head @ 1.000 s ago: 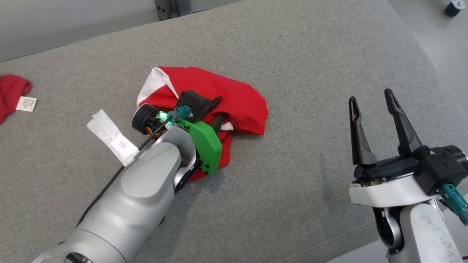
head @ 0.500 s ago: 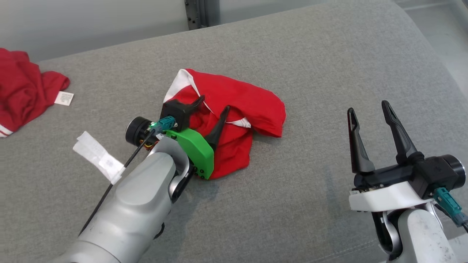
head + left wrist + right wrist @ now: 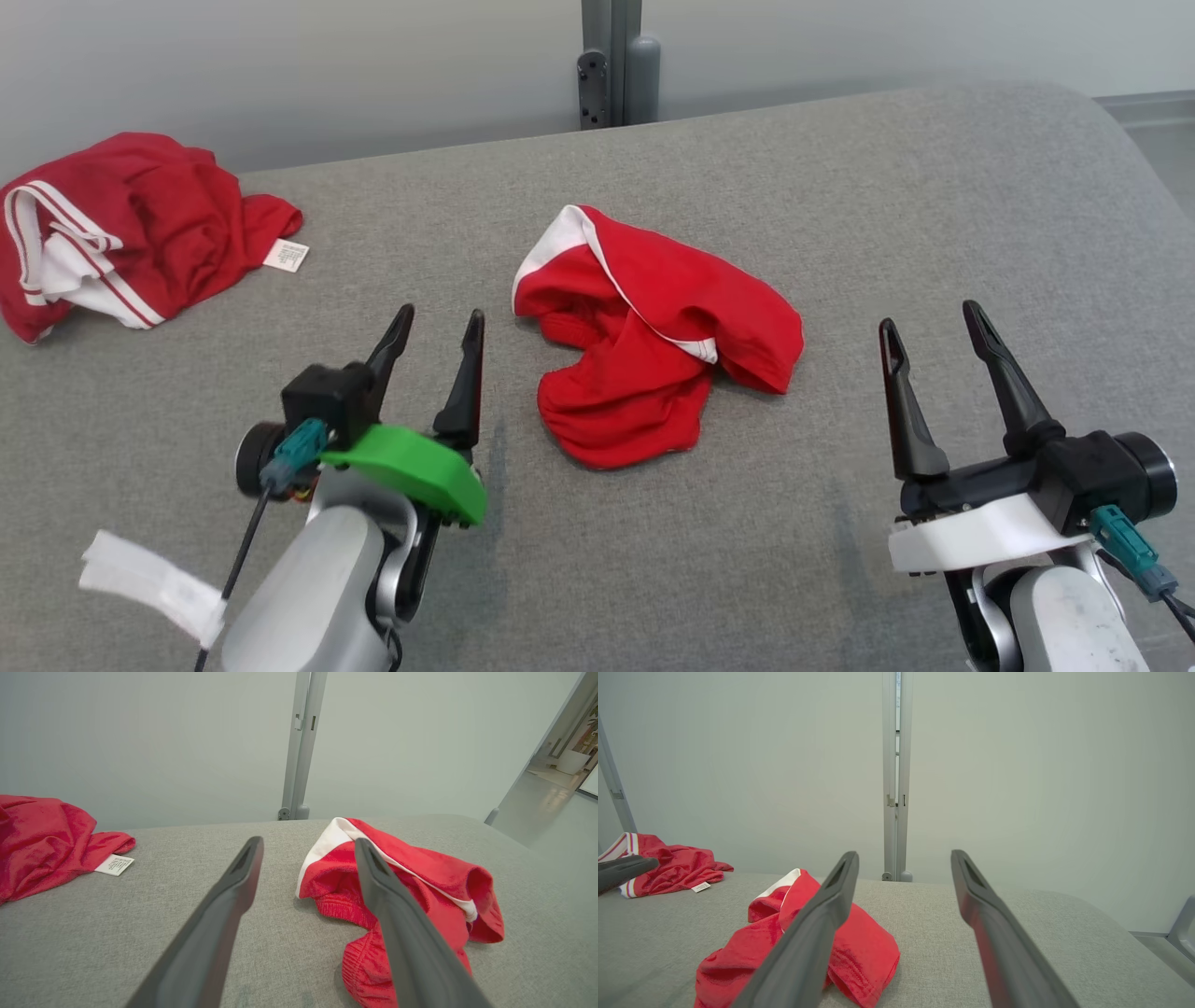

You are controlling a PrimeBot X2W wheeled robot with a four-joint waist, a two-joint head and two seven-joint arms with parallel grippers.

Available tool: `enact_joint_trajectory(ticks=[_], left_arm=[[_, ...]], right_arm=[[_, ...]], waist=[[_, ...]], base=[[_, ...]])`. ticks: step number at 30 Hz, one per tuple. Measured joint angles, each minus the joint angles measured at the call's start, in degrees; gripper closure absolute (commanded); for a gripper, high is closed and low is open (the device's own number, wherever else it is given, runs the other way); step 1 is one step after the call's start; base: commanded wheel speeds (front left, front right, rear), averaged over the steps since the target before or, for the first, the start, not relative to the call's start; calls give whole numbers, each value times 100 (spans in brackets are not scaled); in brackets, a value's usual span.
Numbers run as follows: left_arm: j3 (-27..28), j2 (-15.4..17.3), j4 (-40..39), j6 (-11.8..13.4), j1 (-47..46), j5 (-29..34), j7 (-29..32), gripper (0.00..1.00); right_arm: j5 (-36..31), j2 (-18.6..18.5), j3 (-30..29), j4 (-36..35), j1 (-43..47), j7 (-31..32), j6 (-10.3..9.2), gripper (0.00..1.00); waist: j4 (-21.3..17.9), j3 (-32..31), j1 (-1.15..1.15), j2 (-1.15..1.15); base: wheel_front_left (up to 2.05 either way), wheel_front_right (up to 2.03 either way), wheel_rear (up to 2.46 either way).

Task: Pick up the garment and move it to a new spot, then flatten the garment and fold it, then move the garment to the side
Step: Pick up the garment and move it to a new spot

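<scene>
In the head view the left gripper point(image 3: 441, 314), which a second ago sits low on the red garment point(image 3: 653, 345) with its fingers pinched into the cloth, is now drawn back to the lower left, fingers apart and empty, near the garment's left edge but not touching it. The camera has also tipped upward, so the garment's shift within the picture is no move of its own. It lies released in a crumpled heap at the middle of the grey fabric-covered worktop point(image 3: 887, 205), its white-trimmed edge turned up at the far left. The right gripper point(image 3: 928, 317) hangs to the garment's right with fingers spread, holding nothing. A second red garment point(image 3: 131, 224) with a white label point(image 3: 286, 255) lies well apart at the far left. In the left wrist view the left gripper point(image 3: 308, 842) has open fingers with bare worktop point(image 3: 163, 858) between them, and the red garment point(image 3: 420, 877) is behind the right-hand finger, bunched, with a gathered hem showing. In the right wrist view the right gripper point(image 3: 903, 855) is likewise open, with the red garment point(image 3: 859, 947) behind its left-hand finger and still rumpled. The letting-go suggests that the move to a new spot is finished. Flattening appears to be next, and both grippers seem placed to take hold from either side.
</scene>
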Motion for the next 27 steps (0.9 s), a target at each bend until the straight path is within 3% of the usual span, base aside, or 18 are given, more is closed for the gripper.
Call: enact_joint_trajectory(ticks=[5, 12, 27], left_arm=[[746, 12, -756, 202, 950, 471, 1, 0], [1523, -191, -1401, 276, 2050, 1021, 0, 0], [2199, -645, -1623, 8, 2704, 1742, 0, 0]], right_arm=[[46, -1, 51, 129, 82, 0, 0, 0], [107, 0, 56, 301, 317, 1, 0, 0], [328, -1, 12, 572, 525, 0, 0, 0]], waist=[[137, -150, 0, 0], [204, -329, 0, 0], [279, -545, 0, 0]], base=[[0, 0, 0], [0, 0, 0], [0, 0, 0]])
